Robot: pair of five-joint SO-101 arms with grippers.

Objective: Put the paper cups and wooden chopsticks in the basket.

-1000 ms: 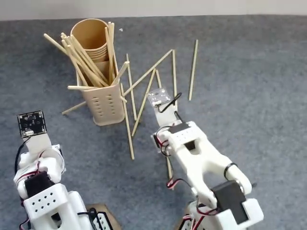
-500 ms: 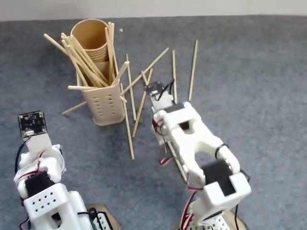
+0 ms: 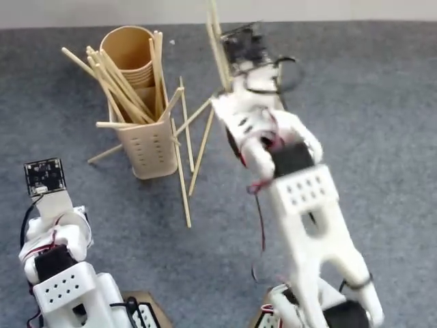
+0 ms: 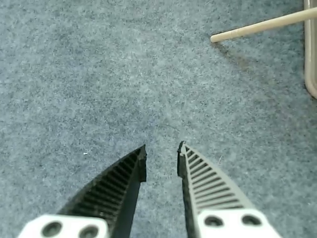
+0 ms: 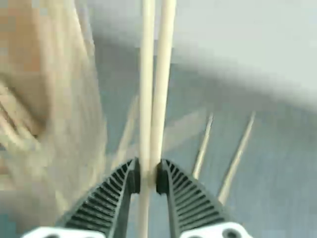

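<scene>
This looks like a robotics test bench in a lab or workshop, not a home. The left arm [image 3: 58, 273] and right arm [image 3: 300, 198], both of white printed plastic, stand side by side on a grey felt-like mat [image 3: 382, 102]. Loose red and black wires [image 3: 261, 219] and a bare circuit board [image 3: 45, 176] sit in the open. A perforated basket [image 3: 147, 150] with paper cups [image 3: 130, 48] and chopsticks [image 3: 123, 85] stands on the mat like practice props

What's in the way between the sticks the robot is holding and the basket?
Nothing visible blocks the way from the held chopsticks in the right gripper to the basket. Its top is crowded, though, with stacked cups and other chopsticks sticking out.
</scene>
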